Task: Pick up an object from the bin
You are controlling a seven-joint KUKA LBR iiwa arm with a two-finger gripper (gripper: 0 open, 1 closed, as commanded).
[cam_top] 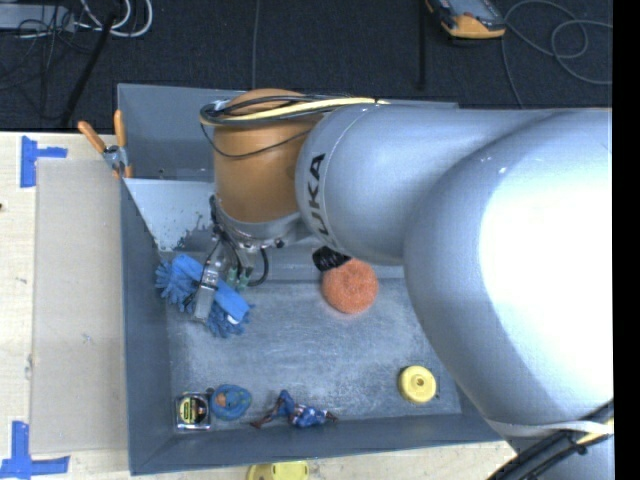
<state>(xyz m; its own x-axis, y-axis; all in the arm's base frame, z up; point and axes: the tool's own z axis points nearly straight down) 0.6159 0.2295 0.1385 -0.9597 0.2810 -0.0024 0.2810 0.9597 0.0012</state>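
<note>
In the left part of the grey bin (pixel 300 358), close to the left wall, we see the pincer (pixel 213 293) down on a fluffy blue thing (pixel 178 280). The blue thing sticks out on both sides of the pincer, one bit to the left and one bit lower right. We cannot tell how far the pincer is open. We also cannot tell if it has hold of the blue thing. The left wall is just beside this spot and the slanted back wall is near, so there is little room on those sides.

To the right lies a rough, round orange ball (pixel 349 286), partly under the big silver arm (pixel 480 228). Between the blue thing and the orange ball the floor is bare. The middle of the bin is open too.

Along the front wall lie a small tape measure (pixel 193 409), a round blue thing (pixel 232 400) just beside it, and a little blue and dark thing (pixel 295 411). A yellow round thing (pixel 417 383) sits well apart from them, near the arm.

The bin floor is grey with pale scuffs. Behind the bin we see a dark floor (pixel 300 38) with cables (pixel 130 8) on it.
</note>
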